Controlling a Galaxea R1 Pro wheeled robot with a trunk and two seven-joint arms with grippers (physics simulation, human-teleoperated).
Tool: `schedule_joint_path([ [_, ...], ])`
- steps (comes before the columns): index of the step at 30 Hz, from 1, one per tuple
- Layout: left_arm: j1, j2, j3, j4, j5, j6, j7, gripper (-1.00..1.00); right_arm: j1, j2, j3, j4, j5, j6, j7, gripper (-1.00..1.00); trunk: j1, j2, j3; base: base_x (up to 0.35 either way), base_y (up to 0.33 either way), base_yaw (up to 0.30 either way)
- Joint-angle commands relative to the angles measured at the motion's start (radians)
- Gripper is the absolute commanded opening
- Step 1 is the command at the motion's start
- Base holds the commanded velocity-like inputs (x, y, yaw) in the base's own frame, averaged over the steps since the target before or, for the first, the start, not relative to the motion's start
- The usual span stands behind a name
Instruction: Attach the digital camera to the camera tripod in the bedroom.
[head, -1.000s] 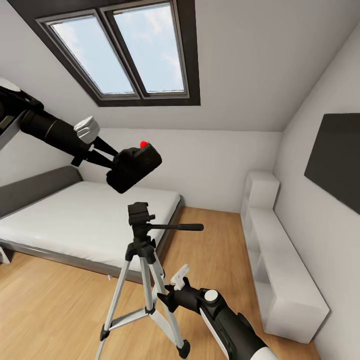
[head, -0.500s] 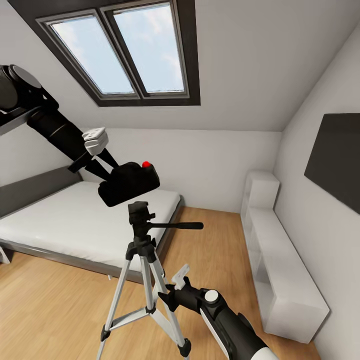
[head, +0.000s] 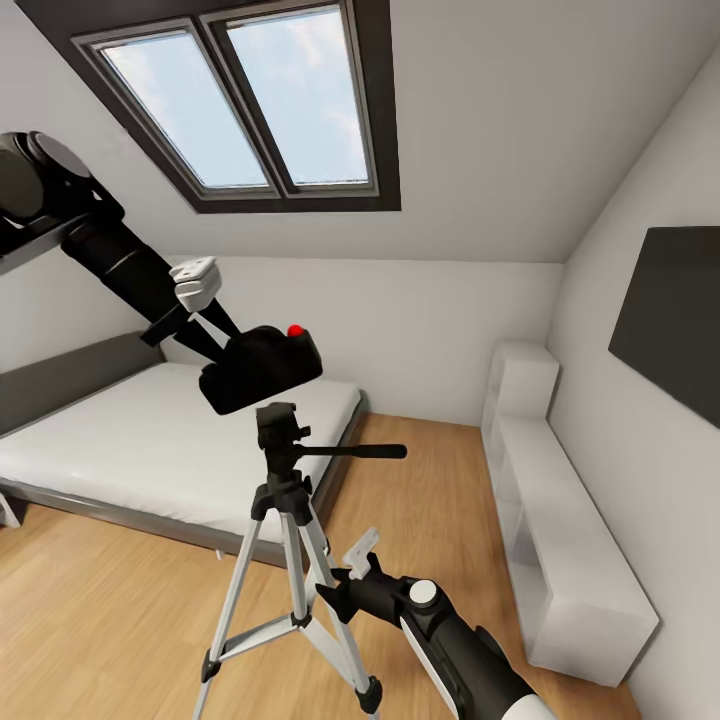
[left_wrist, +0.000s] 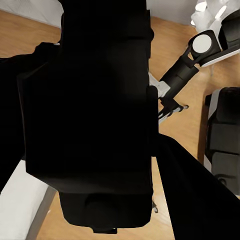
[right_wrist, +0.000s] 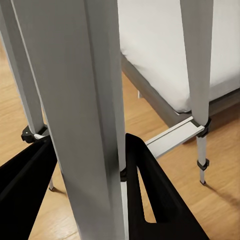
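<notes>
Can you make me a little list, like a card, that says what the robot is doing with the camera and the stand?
place: bedroom with a bed and a skylight
left gripper: shut on the digital camera
camera position: in the air just above the camera tripod head, tilted, not yet attached
right gripper: fingers on either side of a silver tripod leg
tripod: standing on the wooden floor beside the bed
</notes>
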Motion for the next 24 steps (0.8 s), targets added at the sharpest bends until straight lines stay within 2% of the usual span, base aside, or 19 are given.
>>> schedule_joint_path([
  [1,-0.002,0.001,-0.004,0.0,0.005,0.007,0.001,-1.0,0.0,0.001,-0.001,-0.002,0.004,0.003,0.004,-1.0,0.0,-0.001,0.0,0.0,0.0,0.0],
  [5,-0.002,-0.023,-0.013,0.028,0.003,0.002,0.002,-1.0,0.0,0.001,0.0,-0.003,0.004,0.003,0.003,-1.0,0.0,-0.001,0.0,0.0,0.0,0.0],
  [14,-0.018,-0.1,-0.088,0.117,0.002,0.03,0.001,-1.0,0.0,0.001,0.002,-0.004,0.004,0.003,0.003,-1.0,0.0,-0.001,0.0,0.0,0.0,0.0],
  [24,-0.046,-0.107,-0.13,0.121,0.007,0.087,0.001,-1.0,0.0,0.001,0.003,-0.004,0.005,0.003,0.002,-1.0,0.0,-0.001,0.0,0.0,0.0,0.0],
])
